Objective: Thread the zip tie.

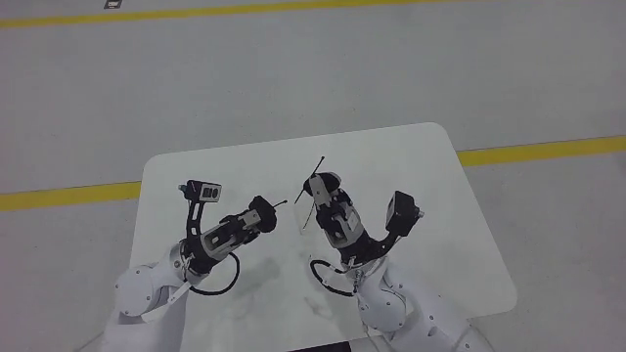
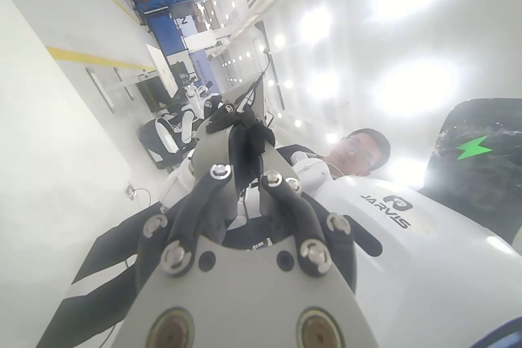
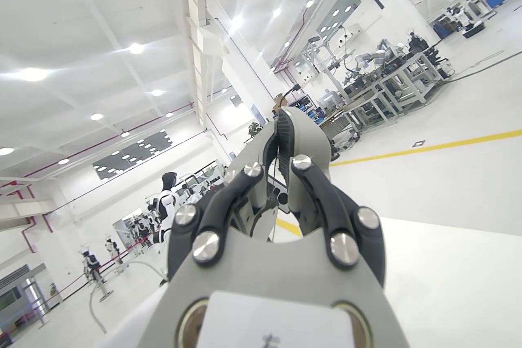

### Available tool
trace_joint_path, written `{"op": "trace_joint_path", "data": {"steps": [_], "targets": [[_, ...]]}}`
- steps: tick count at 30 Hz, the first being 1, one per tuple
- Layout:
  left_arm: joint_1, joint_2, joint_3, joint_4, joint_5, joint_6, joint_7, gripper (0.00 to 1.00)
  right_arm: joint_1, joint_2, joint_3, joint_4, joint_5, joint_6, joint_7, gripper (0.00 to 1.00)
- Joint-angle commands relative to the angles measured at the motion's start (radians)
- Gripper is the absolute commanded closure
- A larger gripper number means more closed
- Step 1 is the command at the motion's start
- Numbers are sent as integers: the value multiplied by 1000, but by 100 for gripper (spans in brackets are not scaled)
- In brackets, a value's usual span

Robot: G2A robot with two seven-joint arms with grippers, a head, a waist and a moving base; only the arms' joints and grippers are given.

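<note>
Both arms were raised over the white desk, well in from its edges. The left gripper was above the middle of the desk's left half. The right gripper was beside it, near the desk's centre, with a small gap between their tips.

The zip tie, a thin black strip, was off the desk surface and held by the right gripper. One end slanted up and away from the right gripper toward the far edge. The rest ran down past its tips toward the left gripper.

In the left wrist view the left gripper had its black pads pressed together, and a fine dark strand stood out beyond them. In the right wrist view the right gripper was likewise clamped, its ribbed pads meeting with no gap. The zip tie curved out from the tips to a small head at its end.

Yellow floor lines ran across the grey floor beyond the far edge of the desk
</note>
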Motion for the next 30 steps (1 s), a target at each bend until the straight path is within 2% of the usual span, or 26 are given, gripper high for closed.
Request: {"op": "trace_joint_path", "data": {"steps": [1,9,20,30], "targets": [[0,0,0,0,0,0,0,100,0,0,0,0,0,0,0,100],[0,0,0,0,0,0,0,100,-1,-1,0,-4,8,3,2,100],[0,0,0,0,0,0,0,100,-52,-24,-24,-16,-89,79,-137,100],[0,0,0,0,0,0,0,100,-22,-55,-70,-8,-154,169,-178,100]]}}
